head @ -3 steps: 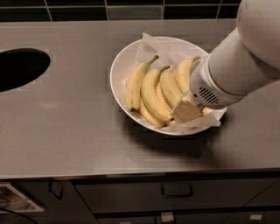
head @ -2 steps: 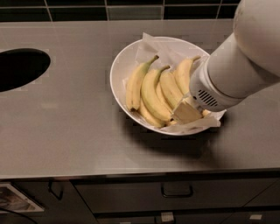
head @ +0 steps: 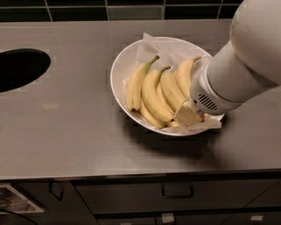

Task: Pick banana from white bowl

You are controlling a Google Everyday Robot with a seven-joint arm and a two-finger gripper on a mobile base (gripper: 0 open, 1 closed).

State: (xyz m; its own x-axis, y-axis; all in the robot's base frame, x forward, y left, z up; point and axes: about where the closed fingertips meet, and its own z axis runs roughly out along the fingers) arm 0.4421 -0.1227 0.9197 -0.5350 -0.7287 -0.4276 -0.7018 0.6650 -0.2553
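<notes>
The white bowl sits on the steel counter, lined with crumpled white paper. Several yellow bananas lie in it side by side, stems pointing to the back. My gripper reaches down from the right into the bowl's front right part, at the lower ends of the right-hand bananas. The thick white arm covers the bowl's right side and hides most of the gripper.
A dark round hole is cut in the counter at the far left. Dark tiles run along the back wall. Drawers with handles sit below the counter's front edge.
</notes>
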